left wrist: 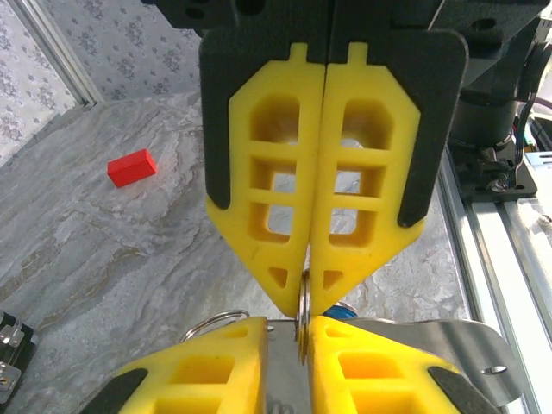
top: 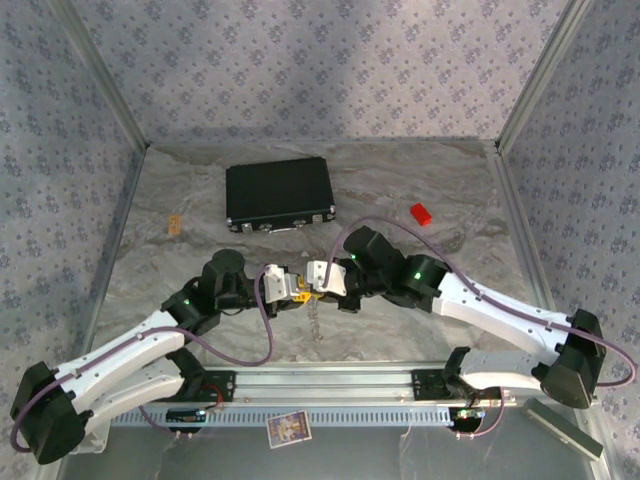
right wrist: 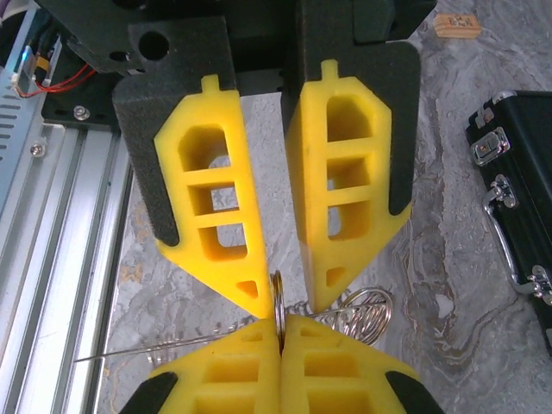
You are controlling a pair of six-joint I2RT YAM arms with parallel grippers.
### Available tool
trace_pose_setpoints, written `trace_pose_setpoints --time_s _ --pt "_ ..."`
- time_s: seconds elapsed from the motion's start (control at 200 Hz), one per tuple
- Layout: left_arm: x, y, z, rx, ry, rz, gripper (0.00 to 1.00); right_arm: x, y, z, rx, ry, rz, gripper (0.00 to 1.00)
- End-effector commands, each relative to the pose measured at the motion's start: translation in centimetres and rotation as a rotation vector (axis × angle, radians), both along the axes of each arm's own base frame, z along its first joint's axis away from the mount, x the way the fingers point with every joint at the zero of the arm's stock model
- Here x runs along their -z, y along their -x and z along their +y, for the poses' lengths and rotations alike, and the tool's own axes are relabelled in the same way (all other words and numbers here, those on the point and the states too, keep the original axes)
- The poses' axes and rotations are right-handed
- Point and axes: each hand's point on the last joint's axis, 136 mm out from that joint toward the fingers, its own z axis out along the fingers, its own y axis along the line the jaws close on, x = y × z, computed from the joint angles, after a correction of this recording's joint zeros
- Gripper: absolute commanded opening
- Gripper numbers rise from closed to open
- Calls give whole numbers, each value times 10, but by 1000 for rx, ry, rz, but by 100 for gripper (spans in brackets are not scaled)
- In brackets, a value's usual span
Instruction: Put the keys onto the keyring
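The left tool (left wrist: 289, 328) is spread just a crack either side of the keyring (left wrist: 304, 297), which stands edge-on between both tips over the middle of the surface (top: 420, 200). The right tool (right wrist: 280, 328) pinches that same ring from the opposite side, nose to nose.

keyring (left wrist: 304, 323) – thin metal ring, upright and edge-on, pinched in the closed tips of the right gripper (right wrist: 280, 335), standing in the narrow gap of the left gripper (left wrist: 289, 332). Thin chain (top: 316, 322) runs from it toward the near table edge. Bright blue key head (left wrist: 341, 311) peeks out just behind the ring – rest hidden. Silvery wire loops (right wrist: 366, 309) sit just beside it.
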Motion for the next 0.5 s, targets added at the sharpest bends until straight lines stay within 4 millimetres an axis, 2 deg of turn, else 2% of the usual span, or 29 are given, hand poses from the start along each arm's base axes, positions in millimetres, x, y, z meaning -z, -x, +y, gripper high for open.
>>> trace_pose_setpoints --time_s 0.0,0.09,0.205,0.255,0.495 --pt "-19 5 -5 40 46 -27 11 -9 1 2 -21 12 -34 0" --pt "-19 5 -5 40 45 -25 2 -12 4 3 -35 -22 -30 0" --pt "-18 6 -4 39 53 -22 0 -17 2 -4 -13 -105 -16 21" --pt "-18 6 -4 37 67 -21 0 -19 1 -8 -4 -152 8 25" --pt "-24 8 -6 31 171 5 0 -21 3 -10 6 -342 105 29"
